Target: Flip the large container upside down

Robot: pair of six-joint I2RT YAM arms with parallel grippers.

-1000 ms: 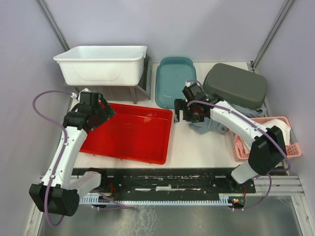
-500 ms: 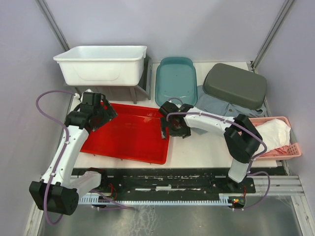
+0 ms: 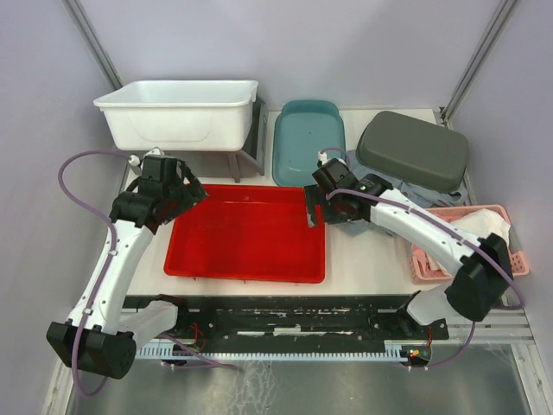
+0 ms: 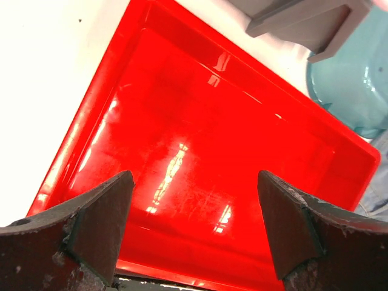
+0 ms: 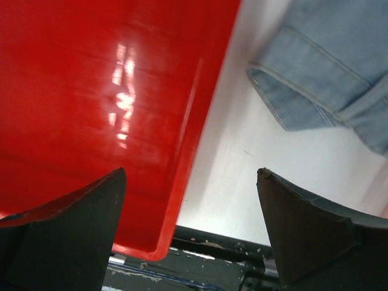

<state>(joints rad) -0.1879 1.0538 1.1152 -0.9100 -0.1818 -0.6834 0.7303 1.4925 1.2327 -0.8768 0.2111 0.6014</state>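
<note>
The red tray (image 3: 246, 233) lies flat on the table (image 3: 367, 259), open side up, its long edges square to the near edge. It is not yet turned over.

The left gripper (image 3: 183, 194) hangs over the tray's far left corner. In the left wrist view its fingers (image 4: 97, 209) are spread wide with nothing between them, only the glossy red floor below. They do not touch the tray.

The right gripper (image 3: 311, 211) sits at the tray's far right corner. Its fingers (image 5: 79, 203) are also released and wide apart. The tray's right rim runs up through the gap, one finger over the red floor and the other over bare table, so it straddles the rim without clamping it.

Just right of that rim lies a piece of denim (image 5: 330, 73), flat on the table, near the tray but apart from it.

Behind the red tray stand a white tub (image 3: 177, 117) (raised on a grey stand), a teal tray (image 3: 307, 138) and a grey lid (image 3: 413, 149). At the right edge there is a pink basket (image 3: 425, 264) holding pale cloth.
</note>
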